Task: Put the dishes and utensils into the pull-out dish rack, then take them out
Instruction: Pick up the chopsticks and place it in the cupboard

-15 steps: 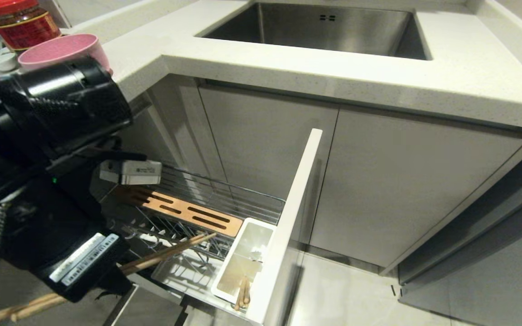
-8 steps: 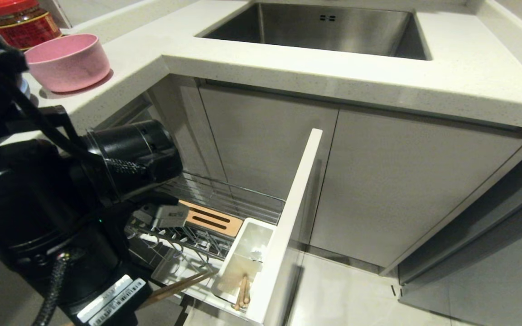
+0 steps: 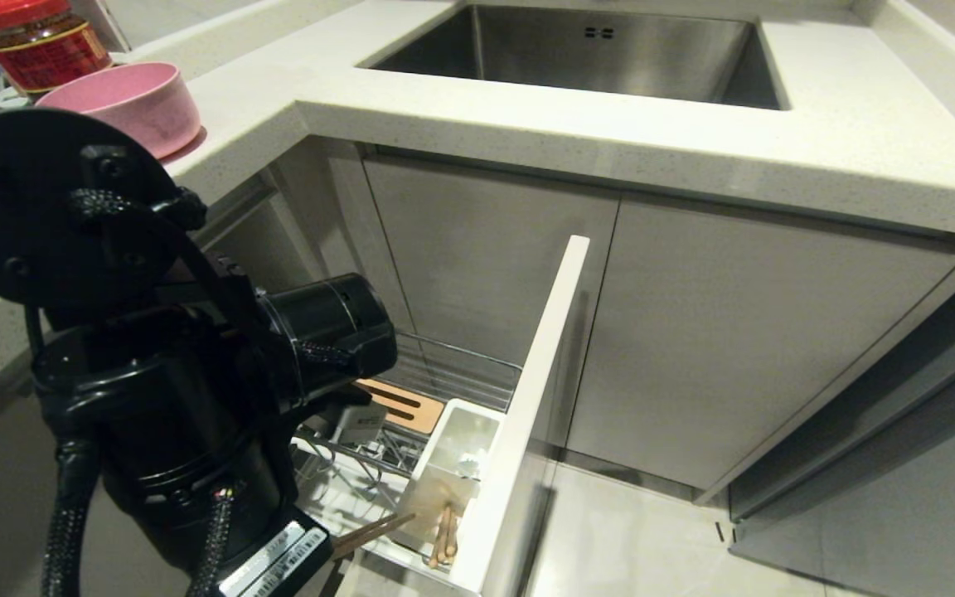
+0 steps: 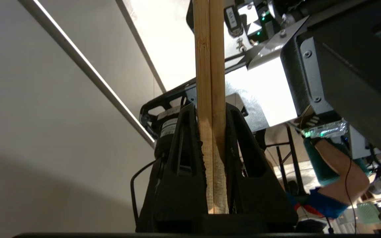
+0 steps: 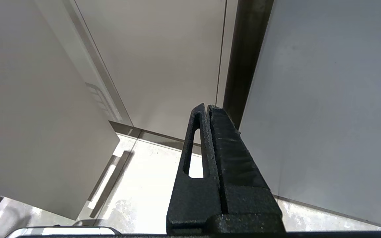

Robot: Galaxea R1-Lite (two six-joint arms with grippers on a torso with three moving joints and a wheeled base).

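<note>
Clamped between the black fingers (image 4: 184,148) of the left gripper (image 4: 210,109) are two wooden chopsticks (image 4: 209,66), side by side and touching, running straight up the middle of the left wrist view. In the head view the left arm (image 3: 154,373) fills the lower left of the frame, bulky and black, bent over the pull-out dish rack (image 3: 444,373); the gripper itself is hidden behind it, and only the tips of the held pair (image 3: 374,531) poke out at the bottom, just beside the white utensil bin (image 3: 465,452). Inside that bin, at its near end, stands one more bundle of chopsticks (image 3: 444,539); how many sticks it holds I cannot tell. One slotted wooden board (image 3: 403,402) lies at the back of the wire basket. One pink bowl (image 3: 125,104) sits on the countertop (image 3: 527,124) in the upper left, with one red-lidded jar (image 3: 42,41) behind it. The right gripper (image 5: 207,109) appears only in its own wrist view, fingers pressed together on nothing, pointing at a cabinet door (image 5: 164,62).
</note>
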